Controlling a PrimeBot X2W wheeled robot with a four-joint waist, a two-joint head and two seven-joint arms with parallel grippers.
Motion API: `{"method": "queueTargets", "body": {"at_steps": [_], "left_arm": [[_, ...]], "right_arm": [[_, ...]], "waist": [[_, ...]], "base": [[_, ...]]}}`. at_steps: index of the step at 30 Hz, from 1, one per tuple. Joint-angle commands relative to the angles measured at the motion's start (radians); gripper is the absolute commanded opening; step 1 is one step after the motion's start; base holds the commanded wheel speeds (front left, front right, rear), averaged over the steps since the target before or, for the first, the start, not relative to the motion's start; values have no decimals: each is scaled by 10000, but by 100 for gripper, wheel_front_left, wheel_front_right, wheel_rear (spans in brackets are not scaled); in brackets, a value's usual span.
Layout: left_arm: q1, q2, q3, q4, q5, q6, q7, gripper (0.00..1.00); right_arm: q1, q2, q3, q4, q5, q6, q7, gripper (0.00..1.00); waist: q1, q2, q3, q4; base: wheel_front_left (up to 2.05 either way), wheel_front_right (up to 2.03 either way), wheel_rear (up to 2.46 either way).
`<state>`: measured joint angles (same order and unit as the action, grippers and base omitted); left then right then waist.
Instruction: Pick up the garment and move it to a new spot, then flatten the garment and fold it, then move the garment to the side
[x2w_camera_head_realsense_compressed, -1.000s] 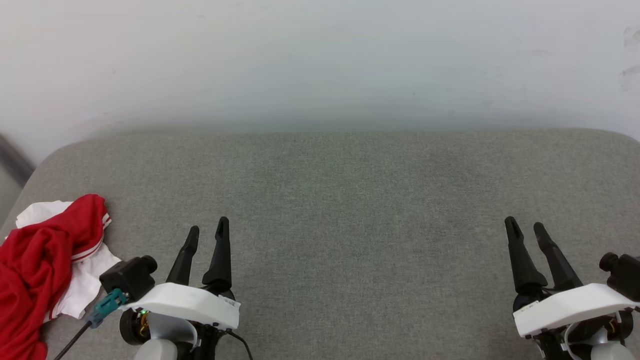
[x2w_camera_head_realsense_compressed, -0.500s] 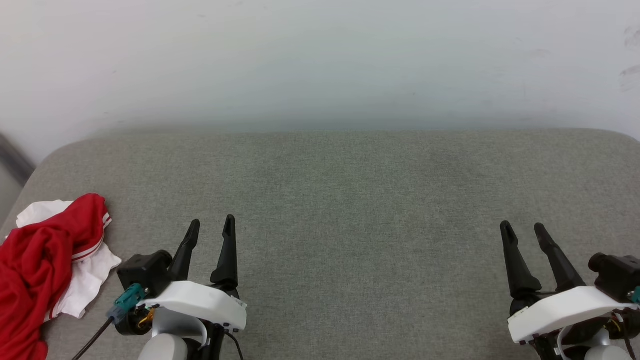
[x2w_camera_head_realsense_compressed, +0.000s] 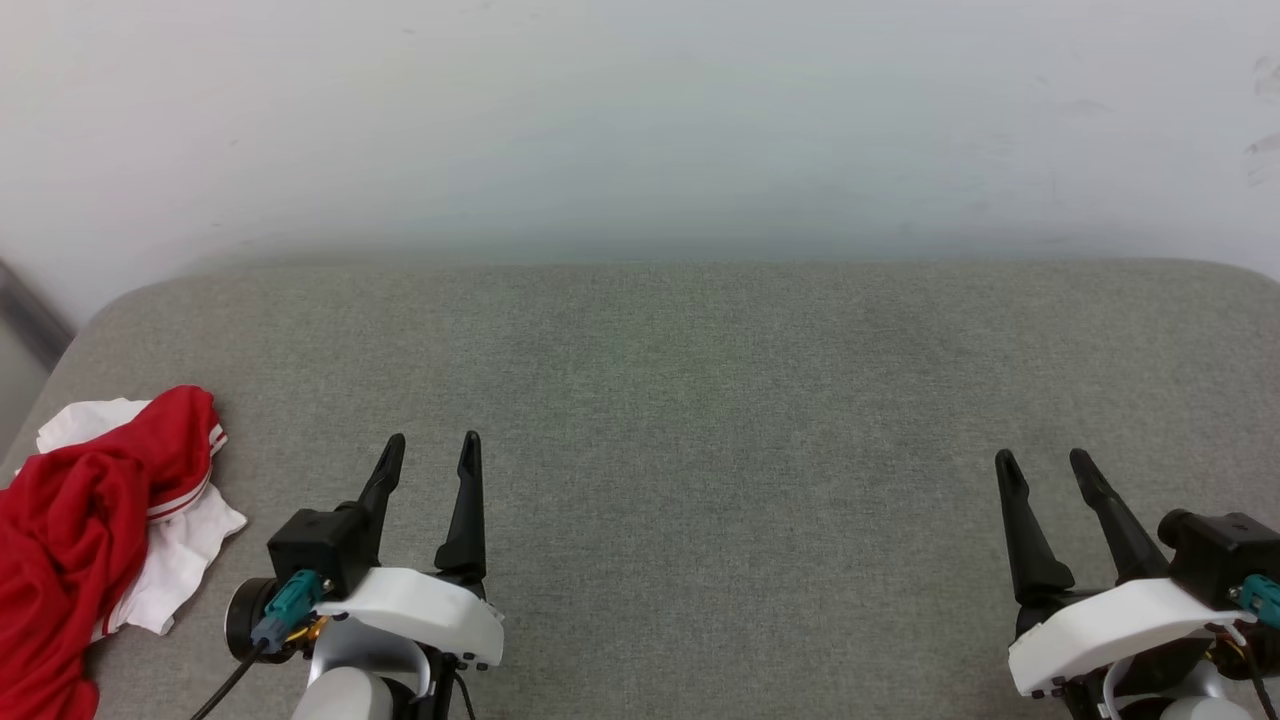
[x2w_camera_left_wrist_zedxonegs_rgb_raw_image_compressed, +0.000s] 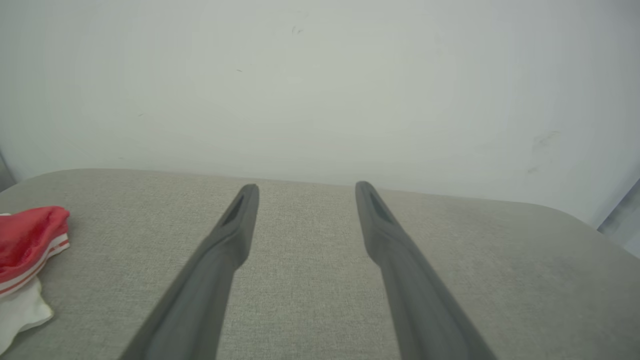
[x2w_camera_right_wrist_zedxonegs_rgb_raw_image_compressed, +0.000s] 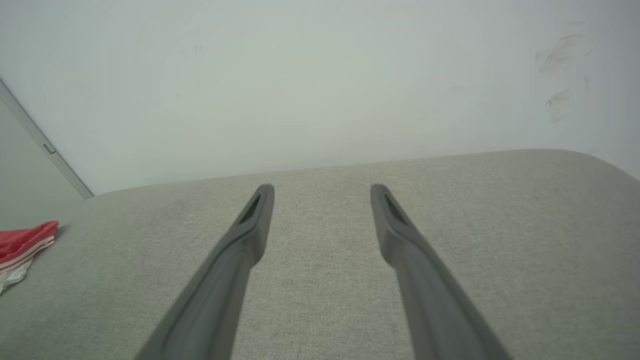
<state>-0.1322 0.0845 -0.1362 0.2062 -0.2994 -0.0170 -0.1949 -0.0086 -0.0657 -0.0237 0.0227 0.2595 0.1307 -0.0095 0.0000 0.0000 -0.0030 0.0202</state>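
The garment lies crumpled at the near left edge of the grey cushioned surface, red with a white sleeve and striped trim showing. Its lettering is hidden. An edge of the garment shows at the left of the left wrist view, and a sliver of the garment at the left of the right wrist view. My left gripper stands open to the right of it, apart from the cloth, nothing between its fingers. My right gripper is open at the lower right, far from the garment.
A pale wall rises behind the surface. The surface's rounded left corner drops off beside a dark vertical strip. Plain grey fabric stretches between the two grippers.
Both grippers have drawn slightly inward in the head view, and the left one has turned so its fingers point straighter up. The garment has not moved.
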Motion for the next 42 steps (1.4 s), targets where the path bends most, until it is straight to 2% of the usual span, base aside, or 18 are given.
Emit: {"method": "queueTargets", "body": {"at_steps": [1,23,35,42], "left_arm": [[-190,59,-49,-9,216,38,-73,100],[-282,-50,-190,378,1505,6,-513,100],[-347,-135,-169,628,2055,-34,-731,100],[-357,-166,-96,667,1910,-35,-710,100]], "right_arm": [[87,23,-8,-136,-221,1,-16,100],[214,158,-204,-416,-1700,1,-290,100],[280,163,-235,-491,-2064,0,-447,100],[273,164,-256,-482,-1905,0,-421,100]], "waist": [[0,0,-2,2],[0,0,4,-6],[0,0,10,19],[0,0,10,93]], "base": [[0,0,0],[0,0,0],[0,0,0],[0,0,0]]}}
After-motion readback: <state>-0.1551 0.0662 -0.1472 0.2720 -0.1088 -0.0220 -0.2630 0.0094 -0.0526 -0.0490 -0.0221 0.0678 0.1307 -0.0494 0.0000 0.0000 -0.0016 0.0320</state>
